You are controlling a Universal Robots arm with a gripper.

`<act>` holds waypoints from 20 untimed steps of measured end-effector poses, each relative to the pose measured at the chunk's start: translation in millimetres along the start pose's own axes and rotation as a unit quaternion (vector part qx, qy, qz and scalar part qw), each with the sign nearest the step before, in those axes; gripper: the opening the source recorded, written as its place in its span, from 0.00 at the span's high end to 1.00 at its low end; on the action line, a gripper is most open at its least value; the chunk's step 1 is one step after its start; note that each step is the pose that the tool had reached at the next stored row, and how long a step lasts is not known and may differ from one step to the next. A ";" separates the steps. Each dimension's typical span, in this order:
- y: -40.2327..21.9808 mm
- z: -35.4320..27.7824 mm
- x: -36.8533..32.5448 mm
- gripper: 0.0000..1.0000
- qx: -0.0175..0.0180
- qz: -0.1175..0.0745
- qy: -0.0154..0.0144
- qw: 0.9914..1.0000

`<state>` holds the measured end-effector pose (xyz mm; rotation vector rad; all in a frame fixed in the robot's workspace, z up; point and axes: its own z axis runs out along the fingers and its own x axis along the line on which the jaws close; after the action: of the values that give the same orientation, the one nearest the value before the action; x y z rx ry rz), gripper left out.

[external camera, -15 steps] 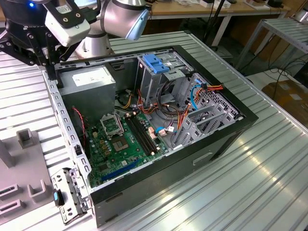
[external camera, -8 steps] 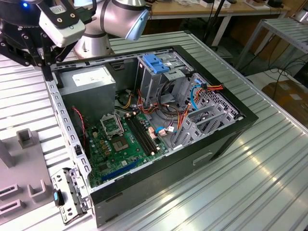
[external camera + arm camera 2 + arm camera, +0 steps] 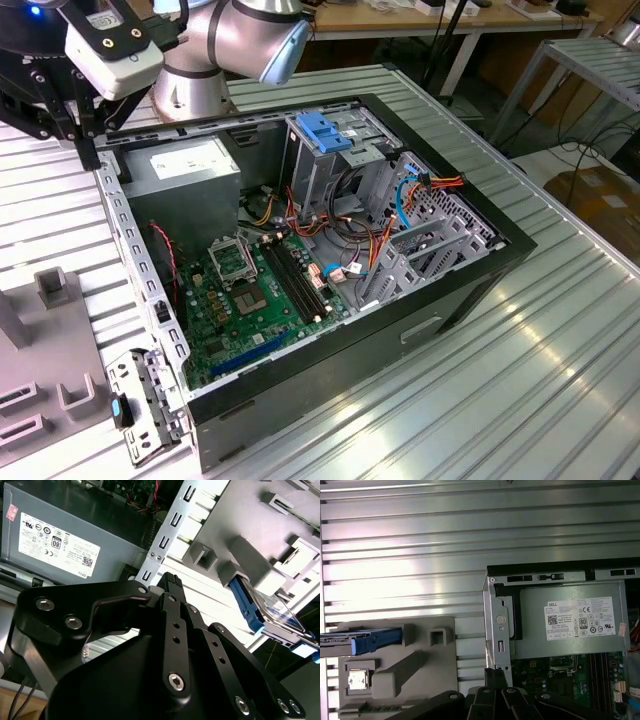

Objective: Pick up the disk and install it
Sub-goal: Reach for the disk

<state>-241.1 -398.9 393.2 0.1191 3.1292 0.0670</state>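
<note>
Printed white label (image 3: 585, 619) — power supply (image 3: 535, 647)

A ribbed aluminium table (image 3: 560, 330) fills the foreground of a workshop, and overhead light throws pale glare across its slats in the exterior view and the first wrist view. Beyond it, towards the exterior view's right, stands a second slatted metal table (image 3: 600, 60). A wooden workbench (image 3: 400, 22) on metal legs runs along the back. A cardboard box (image 3: 600, 195) and loose cables (image 3: 585, 150) lie on the dark floor (image 3: 540, 150).
</note>
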 end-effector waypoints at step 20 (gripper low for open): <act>-1.6 -0.2 21.0 0.89 0.000 0.000 0.000 1.000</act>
<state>-262.2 -398.9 393.2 0.1192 3.1292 0.0670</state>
